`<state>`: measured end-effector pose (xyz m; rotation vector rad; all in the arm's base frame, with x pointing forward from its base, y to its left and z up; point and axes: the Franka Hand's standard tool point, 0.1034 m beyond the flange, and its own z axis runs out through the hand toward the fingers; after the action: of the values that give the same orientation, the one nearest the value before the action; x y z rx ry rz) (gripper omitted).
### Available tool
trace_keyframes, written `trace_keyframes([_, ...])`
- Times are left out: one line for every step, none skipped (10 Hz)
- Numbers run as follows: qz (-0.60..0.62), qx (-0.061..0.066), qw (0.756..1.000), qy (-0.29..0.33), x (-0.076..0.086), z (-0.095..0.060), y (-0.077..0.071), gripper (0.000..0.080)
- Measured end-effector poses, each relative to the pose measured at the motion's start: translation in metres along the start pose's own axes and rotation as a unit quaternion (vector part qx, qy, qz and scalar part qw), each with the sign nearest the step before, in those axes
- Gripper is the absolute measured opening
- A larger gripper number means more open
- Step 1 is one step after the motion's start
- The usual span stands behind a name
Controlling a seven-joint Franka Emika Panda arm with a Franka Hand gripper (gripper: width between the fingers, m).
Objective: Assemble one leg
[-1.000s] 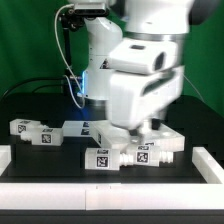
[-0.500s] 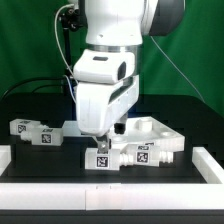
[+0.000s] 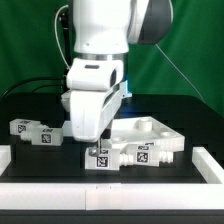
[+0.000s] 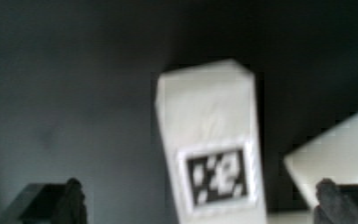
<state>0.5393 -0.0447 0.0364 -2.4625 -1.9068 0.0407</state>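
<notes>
Several short white legs with square tags lie on the black table. One leg (image 3: 100, 158) lies at the front, directly under my gripper (image 3: 98, 143). In the wrist view this leg (image 4: 211, 120) shows its tag and lies between my two dark fingertips (image 4: 59, 202), which stand wide apart on either side of it without touching it. My gripper (image 4: 202, 208) is open and holds nothing. A second leg (image 3: 145, 154) lies just to the exterior view's right of the first. More legs (image 3: 30, 132) lie at the exterior view's left.
The wide flat white panel (image 3: 158, 130) with round corner sockets lies at the exterior view's right, behind the second leg; its edge shows in the wrist view (image 4: 336, 155). A low white wall (image 3: 110, 186) runs along the table's front.
The arm has swung toward the exterior view's left and come lower, so the gripper now hangs over the front leg instead of over the panel.
</notes>
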Motion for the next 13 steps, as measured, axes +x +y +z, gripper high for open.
trace_keyframes([-0.001, 0.003, 1.000, 0.000, -0.003, 0.005, -0.002, 0.0650])
trace_keyframes([-0.002, 0.007, 1.000, 0.000, -0.003, 0.012, -0.004, 0.0650])
trace_keyframes([-0.002, 0.008, 1.000, 0.000, -0.003, 0.017, -0.006, 0.0650])
trace_keyframes([0.000, 0.013, 1.000, 0.000, -0.005, 0.021, -0.007, 0.0650])
trace_keyframes([0.003, 0.015, 1.000, 0.000, -0.008, 0.024, -0.005, 0.0650])
trace_keyframes([0.003, 0.015, 1.000, 0.000, -0.008, 0.024, -0.004, 0.0650])
trace_keyframes([0.003, 0.015, 1.000, 0.000, -0.008, 0.024, -0.005, 0.0536])
trace_keyframes([0.003, 0.016, 1.000, 0.000, -0.008, 0.024, -0.005, 0.0399])
trace_keyframes([0.003, 0.016, 1.000, 0.000, -0.008, 0.024, -0.005, 0.0399])
trace_keyframes([0.003, 0.016, 1.000, 0.000, -0.008, 0.024, -0.005, 0.0284])
trace_keyframes([0.004, 0.016, 1.000, 0.000, -0.009, 0.024, -0.005, 0.0284])
trace_keyframes([-0.015, 0.015, 1.000, 0.000, -0.020, 0.025, -0.003, 0.0284])
trace_keyframes([-0.027, 0.015, 1.000, -0.002, -0.042, 0.024, -0.001, 0.0284])
